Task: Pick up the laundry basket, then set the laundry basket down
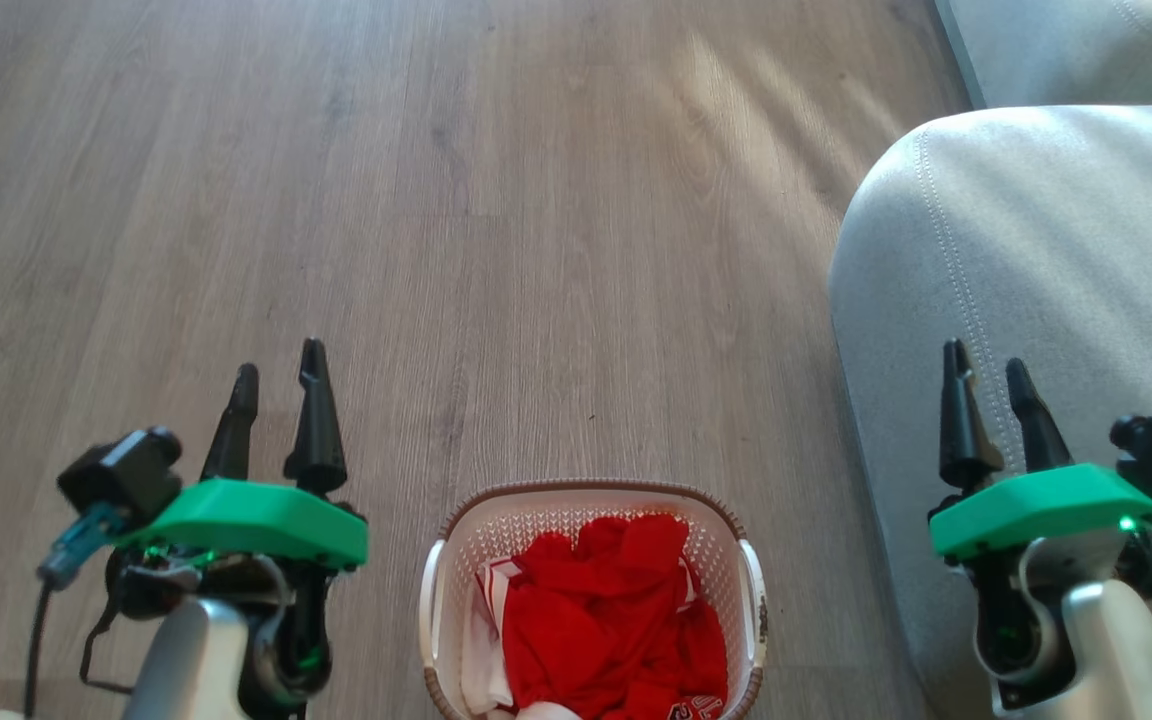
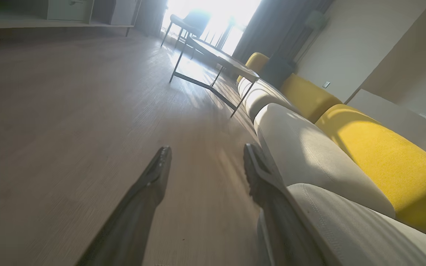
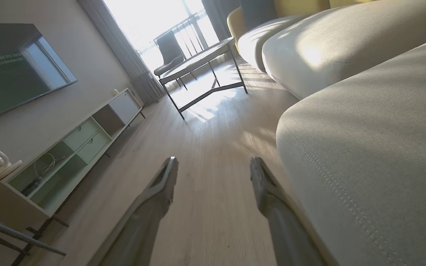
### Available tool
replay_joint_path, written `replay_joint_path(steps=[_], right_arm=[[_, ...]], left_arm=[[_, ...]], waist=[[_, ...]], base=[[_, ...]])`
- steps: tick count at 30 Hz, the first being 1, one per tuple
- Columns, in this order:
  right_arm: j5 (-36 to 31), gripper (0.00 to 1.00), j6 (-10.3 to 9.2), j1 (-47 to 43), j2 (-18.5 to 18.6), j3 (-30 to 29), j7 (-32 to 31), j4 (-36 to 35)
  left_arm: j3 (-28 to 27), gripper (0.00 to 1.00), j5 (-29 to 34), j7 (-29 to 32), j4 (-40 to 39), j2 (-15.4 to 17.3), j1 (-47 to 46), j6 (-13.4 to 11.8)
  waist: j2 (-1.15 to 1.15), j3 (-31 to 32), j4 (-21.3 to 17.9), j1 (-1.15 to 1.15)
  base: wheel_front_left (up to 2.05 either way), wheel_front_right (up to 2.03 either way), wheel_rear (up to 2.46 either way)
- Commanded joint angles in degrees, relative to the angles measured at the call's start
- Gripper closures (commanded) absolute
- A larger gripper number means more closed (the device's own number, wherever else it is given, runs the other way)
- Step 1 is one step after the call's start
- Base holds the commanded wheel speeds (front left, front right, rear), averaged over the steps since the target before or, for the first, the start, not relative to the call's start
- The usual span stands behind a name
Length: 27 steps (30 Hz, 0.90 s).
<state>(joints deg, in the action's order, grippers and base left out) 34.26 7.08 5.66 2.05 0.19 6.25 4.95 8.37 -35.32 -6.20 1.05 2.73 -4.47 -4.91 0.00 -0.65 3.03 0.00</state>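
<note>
Left claw [image 1: 279, 360] and right claw [image 1: 985, 357] both stood spread, empty.
Between the two arms, close to the robot, the laundry basket [image 1: 586, 491] sat on the wooden floor [image 1: 536, 250], touched by neither claw, red clothes [image 1: 616, 610] heaped inside. The right claw hung over a pale sofa [image 1: 1036, 250]; farther off, a metal-legged table [image 3: 198, 61] stood near a bright window [image 3: 135, 22].

Head camera high and looking down; two wrist cameras low, looking along the floor [image 1: 536, 200]

The head view faces steeply down from above, with the laundry basket [image 1: 586, 489] close at its bottom edge; each wrist view sits low and near the floor, facing down the room toward the bright window [image 2: 205, 14]; both wrist views share the pale sofa [image 2: 309, 147] and the metal-legged coffee table [image 2: 224, 59]; the head view shares the sofa's near cushion.
</note>
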Motion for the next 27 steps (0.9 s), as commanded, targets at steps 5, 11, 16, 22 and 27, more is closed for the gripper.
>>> replay_joint_path(steps=[5,11,16,22,27], right_arm=[[-5.52,0.00,0.27,3.73,0.58,2.84,1.53,-2.12],[-7.46,0.00,0.29,3.88,0.62,4.58,2.53,-1.10],[-11.69,0.00,0.31,4.14,0.65,4.91,3.37,0.43],[-16.37,0.00,0.32,4.43,0.68,5.65,4.21,2.81],[-19.78,0.00,0.34,4.90,0.70,6.31,5.05,5.06]], left_arm=[[3.60,0.00,6.42,-1.55,-1.98,2.70,-4.52,-3.63],[7.28,0.00,9.84,-2.56,-0.67,4.16,-5.30,-6.30],[11.14,0.00,13.79,-3.41,1.43,5.45,-6.24,-8.47],[14.41,0.00,17.01,-4.25,4.48,6.66,-7.05,-9.98],[14.79,0.00,16.62,-5.09,7.59,5.66,-7.29,-9.77]], waist=[[0.00,0.01,-0.14,0.00],[0.00,0.00,-0.19,0.00],[0.00,0.07,-0.16,0.00],[0.00,0.30,-0.13,0.00],[0.00,0.46,-0.03,0.00]], base=[[0.00,0.00,0.00],[0.00,0.00,0.00],[0.00,0.00,0.00],[0.00,0.00,0.00],[0.00,0.00,0.00]])
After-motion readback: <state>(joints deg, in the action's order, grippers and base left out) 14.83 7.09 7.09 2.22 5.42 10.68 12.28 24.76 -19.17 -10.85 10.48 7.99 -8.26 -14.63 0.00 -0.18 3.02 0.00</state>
